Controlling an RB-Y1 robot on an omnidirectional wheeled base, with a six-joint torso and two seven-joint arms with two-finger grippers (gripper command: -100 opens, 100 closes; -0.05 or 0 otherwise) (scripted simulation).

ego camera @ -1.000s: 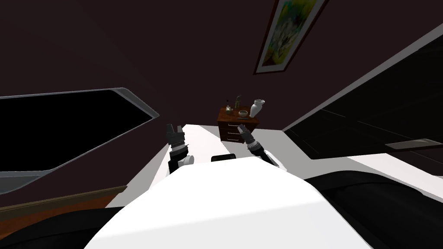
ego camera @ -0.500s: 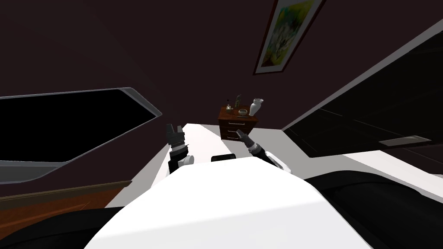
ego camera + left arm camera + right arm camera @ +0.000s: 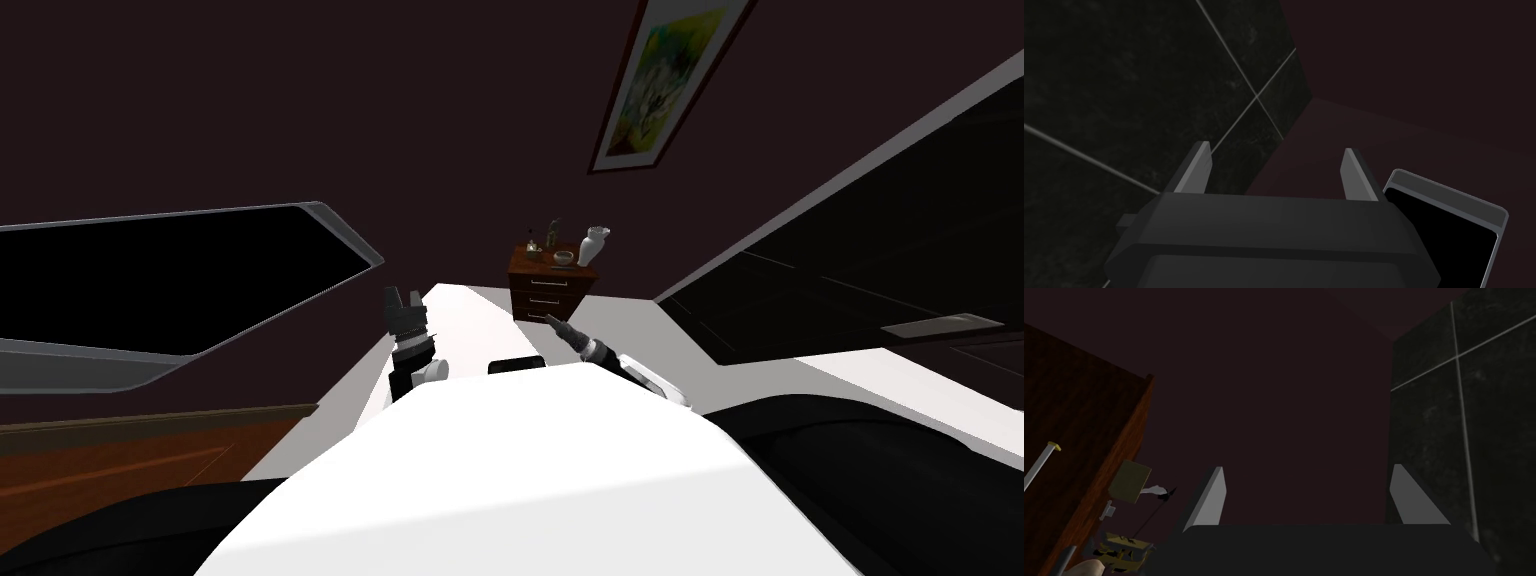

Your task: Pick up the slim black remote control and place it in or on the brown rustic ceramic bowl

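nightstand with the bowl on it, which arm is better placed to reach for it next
Right. The right gripper, open, stretches forward in line with the nightstand that bears the bowl. The left gripper, also open, points upward, off to the side. Both look far from it.

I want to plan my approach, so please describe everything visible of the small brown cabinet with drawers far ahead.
The cabinet looks like reddish-brown wood, with at least two drawer fronts, each bearing a light bar handle. It stands upright against the dark wall, below a framed picture. On its top rest a white vase, a small bowl and some small dark items too tiny to name.
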